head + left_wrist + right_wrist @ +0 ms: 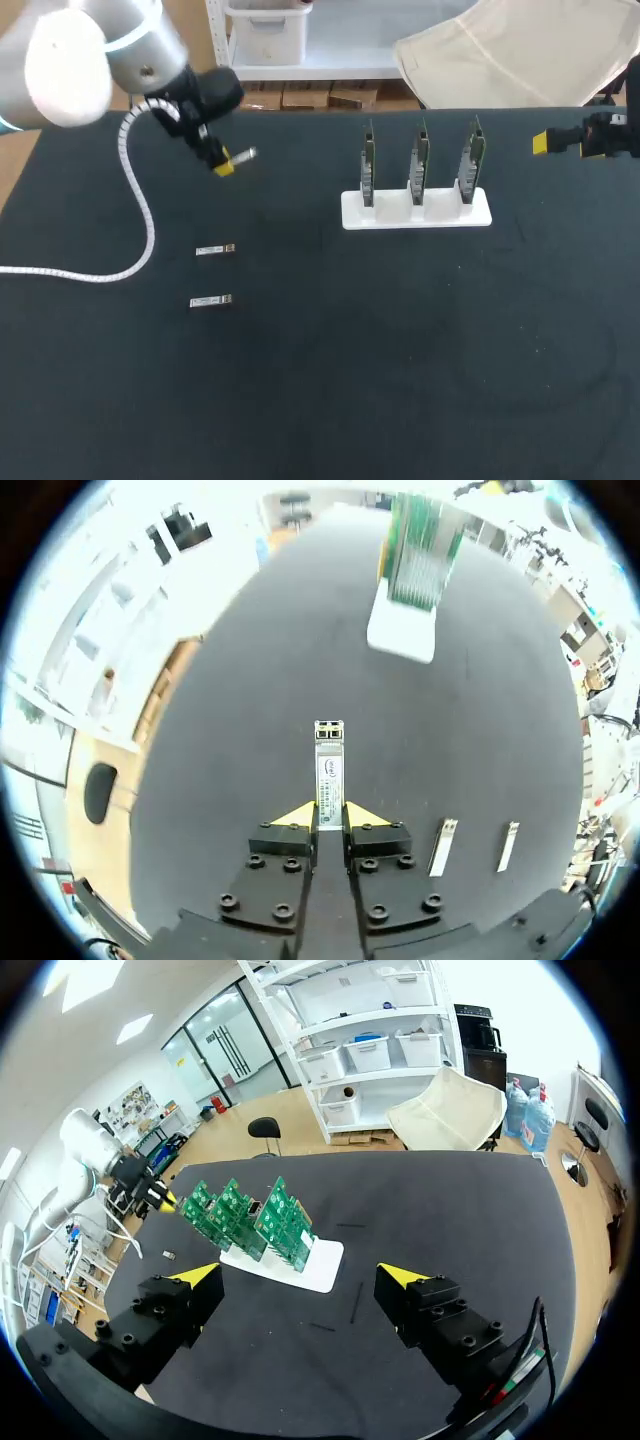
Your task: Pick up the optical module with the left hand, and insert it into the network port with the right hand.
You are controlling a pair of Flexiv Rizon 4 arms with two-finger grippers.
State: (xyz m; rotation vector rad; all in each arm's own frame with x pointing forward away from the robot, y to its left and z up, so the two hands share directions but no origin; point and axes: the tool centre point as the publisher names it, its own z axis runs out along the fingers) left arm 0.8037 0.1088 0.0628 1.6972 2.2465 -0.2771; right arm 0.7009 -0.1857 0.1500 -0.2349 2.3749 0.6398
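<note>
Silvery, bar-shaped optical module sits pinched in left gripper.

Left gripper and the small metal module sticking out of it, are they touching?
Touching. The left wrist view shows the left gripper with both yellow tips pressed against opposite sides of the module, with no gap.

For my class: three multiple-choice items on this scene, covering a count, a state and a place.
1. How many green boards stand in the white holder? A two; B three; C five.
2. The right gripper is: A shut on a board; B shut on a module; C open.
3. The two loose modules lie: A in the holder; B on the table; C under the right gripper.
Answers: B, three stand upright; C, spread wide, nothing held; B, both lie flat near the left gripper, shut on a third module.
</note>
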